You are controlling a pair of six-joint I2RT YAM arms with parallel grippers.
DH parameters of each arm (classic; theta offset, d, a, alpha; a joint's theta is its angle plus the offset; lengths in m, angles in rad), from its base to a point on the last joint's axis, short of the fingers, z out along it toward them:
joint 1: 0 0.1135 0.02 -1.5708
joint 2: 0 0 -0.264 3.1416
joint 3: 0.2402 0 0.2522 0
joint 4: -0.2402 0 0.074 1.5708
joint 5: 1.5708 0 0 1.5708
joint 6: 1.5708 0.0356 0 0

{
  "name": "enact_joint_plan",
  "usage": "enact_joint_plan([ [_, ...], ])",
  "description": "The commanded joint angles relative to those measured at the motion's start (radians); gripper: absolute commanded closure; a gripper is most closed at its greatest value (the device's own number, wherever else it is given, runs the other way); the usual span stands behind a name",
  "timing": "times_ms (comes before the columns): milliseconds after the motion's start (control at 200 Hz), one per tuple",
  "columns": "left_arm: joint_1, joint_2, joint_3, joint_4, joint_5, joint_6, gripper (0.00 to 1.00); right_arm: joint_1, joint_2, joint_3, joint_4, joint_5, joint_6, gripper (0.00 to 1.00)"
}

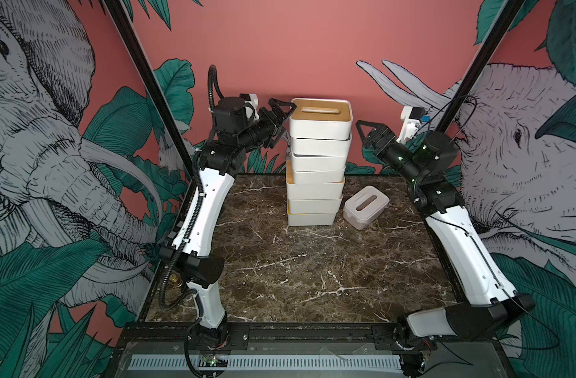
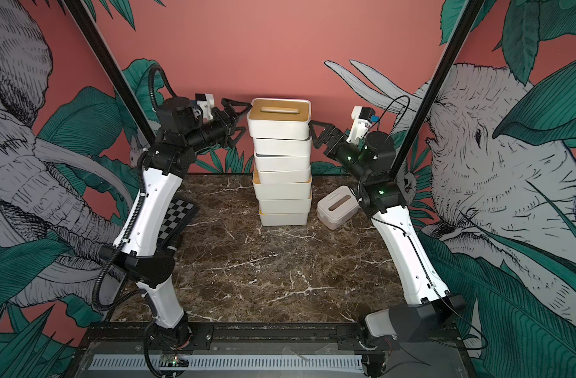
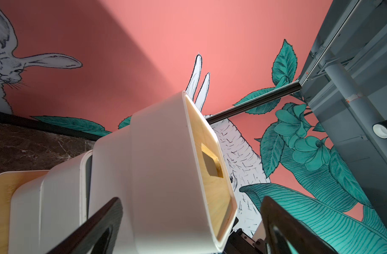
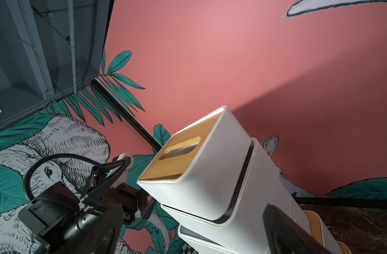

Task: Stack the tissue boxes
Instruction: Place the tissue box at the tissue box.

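The stack [image 1: 317, 163] holds seven boxes between the left gripper [image 1: 285, 121] and right gripper [image 1: 365, 134], both released and empty. One loose box [image 1: 366, 207], on the table [image 1: 280, 268] beneath the right gripper, is not yet stacked.

Seven-box stack [image 1: 315, 183], slightly crooked, bamboo-lidded box [image 1: 320, 126] topmost; eighth box [image 1: 365, 206], pink-drip sides, upright, skewed, on counter [image 1: 280, 278] just beside
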Motion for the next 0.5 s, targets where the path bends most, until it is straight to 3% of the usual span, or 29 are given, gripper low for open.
enact_joint_plan([
  [0,0.008,-0.068,0.022,-0.053,-0.017,0.079,0.01,0.008,0.009,0.036,0.053,-0.021,0.003,0.01],
  [495,-0.031,-0.027,0.103,0.049,-0.003,0.094,0.01,0.018,0.062,0.091,0.061,-0.042,0.032,0.01],
])
